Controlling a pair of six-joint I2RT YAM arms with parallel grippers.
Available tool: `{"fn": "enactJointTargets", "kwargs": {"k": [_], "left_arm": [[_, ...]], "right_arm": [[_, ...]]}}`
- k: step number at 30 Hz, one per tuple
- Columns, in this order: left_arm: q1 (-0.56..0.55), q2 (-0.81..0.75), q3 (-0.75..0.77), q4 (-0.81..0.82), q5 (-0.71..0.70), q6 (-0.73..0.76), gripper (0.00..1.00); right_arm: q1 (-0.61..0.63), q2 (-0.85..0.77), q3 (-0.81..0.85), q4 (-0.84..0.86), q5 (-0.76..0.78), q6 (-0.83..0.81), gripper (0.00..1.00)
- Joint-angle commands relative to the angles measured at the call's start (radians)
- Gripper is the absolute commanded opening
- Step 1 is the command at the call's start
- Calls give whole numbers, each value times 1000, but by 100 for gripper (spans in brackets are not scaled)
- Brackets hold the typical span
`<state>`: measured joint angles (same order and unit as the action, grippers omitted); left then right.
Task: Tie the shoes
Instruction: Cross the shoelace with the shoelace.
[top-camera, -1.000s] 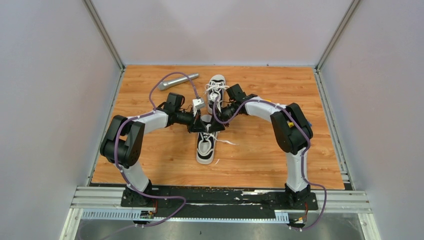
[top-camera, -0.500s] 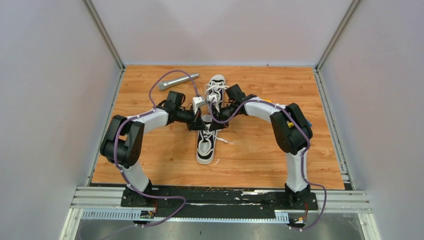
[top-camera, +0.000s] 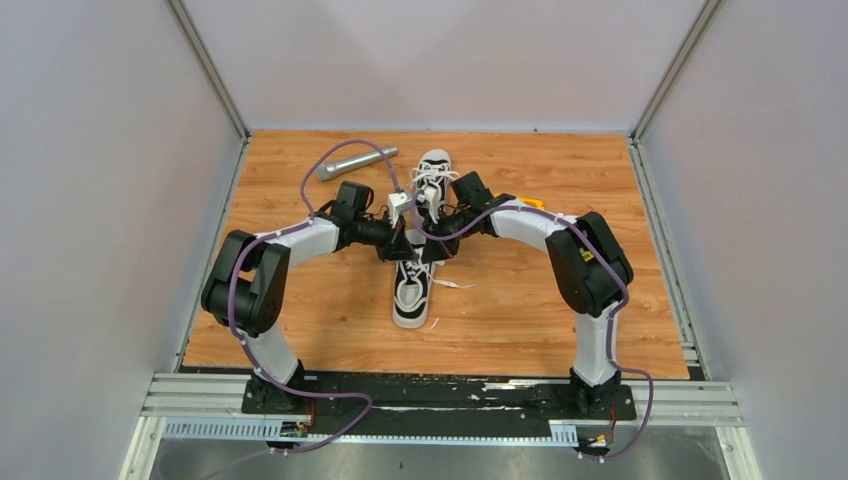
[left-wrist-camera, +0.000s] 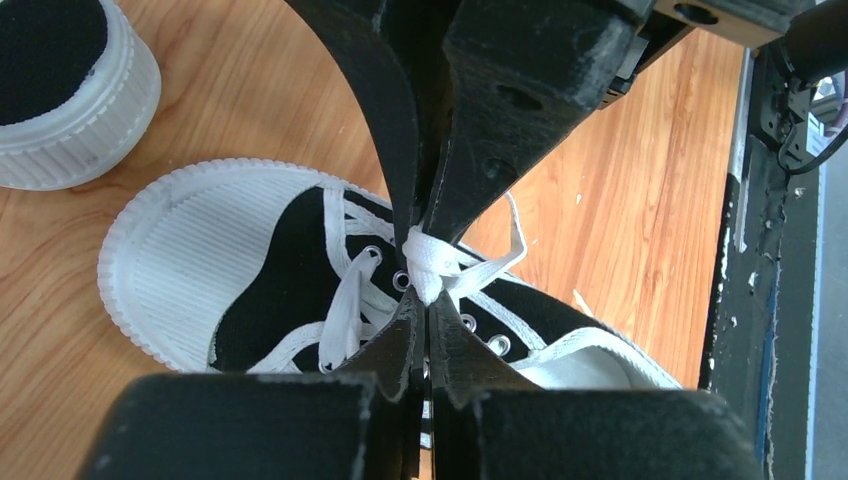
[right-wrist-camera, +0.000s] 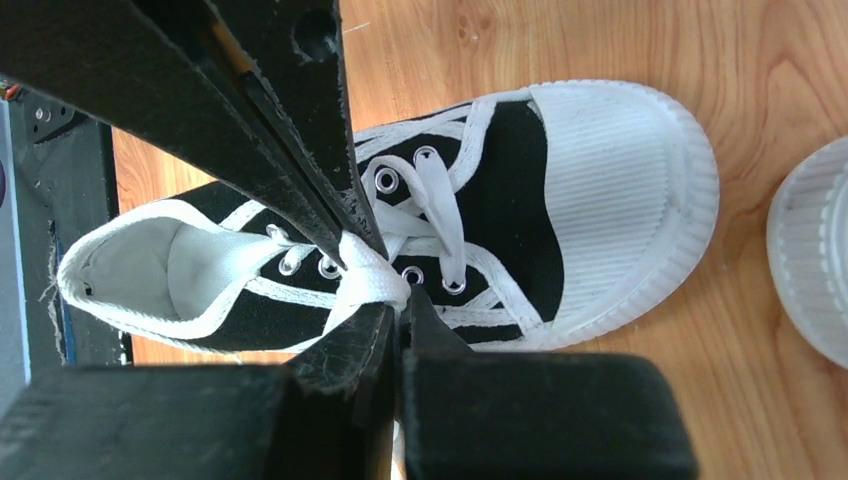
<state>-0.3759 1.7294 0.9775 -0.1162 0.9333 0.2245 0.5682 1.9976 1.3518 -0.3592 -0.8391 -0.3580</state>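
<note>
Top external view shows 2 small black-and-white sneakers on the wooden worktop (top-camera: 500, 320), 1 behind the other near the middle. The near sneaker (top-camera: 411, 298) lies with its heel opening toward the arm bases and its white toe cap away from them. The far sneaker (top-camera: 433, 172) lies just beyond it, with a small strip of wood between them. Both arms bend inward and meet above the lacing of the near sneaker.

In the left wrist view, the left gripper (left-wrist-camera: 428, 320) has its jaws pressed together on the white lace (left-wrist-camera: 428, 268), where the strands bunch above the eyelets. The right gripper (right-wrist-camera: 398, 322) comes from the opposite side. Its jaws are also closed and pinch the same lace, just beside the left ones. Other lace strands cross over the black canvas.

A grey metal cylinder (top-camera: 357, 162) lies on the worktop left of the far sneaker, not touching it.
</note>
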Motion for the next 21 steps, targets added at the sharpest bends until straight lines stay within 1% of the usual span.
{"fn": "enactJointTargets", "kwargs": {"k": [1,4,7,15,17,21], "left_arm": [[-24,-36,-3,40,-12,-14,0],[-24,-39,-4,17,51,27,0],[-23,-34,8,-8,58,57,0],[-21,-25,38,-72,29,147,0],[-18,-23,39,-71,24,148,0],[-17,-14,43,-61,7,132,0]], "right_arm": [[26,-54,-19,36,44,74,0],[27,-59,-20,34,44,83,0],[26,-60,-19,23,36,58,0],[-21,-36,-3,-58,-104,-72,0],[-33,-25,11,-76,-121,-103,0],[-54,2,57,-153,-236,-178,0]]}}
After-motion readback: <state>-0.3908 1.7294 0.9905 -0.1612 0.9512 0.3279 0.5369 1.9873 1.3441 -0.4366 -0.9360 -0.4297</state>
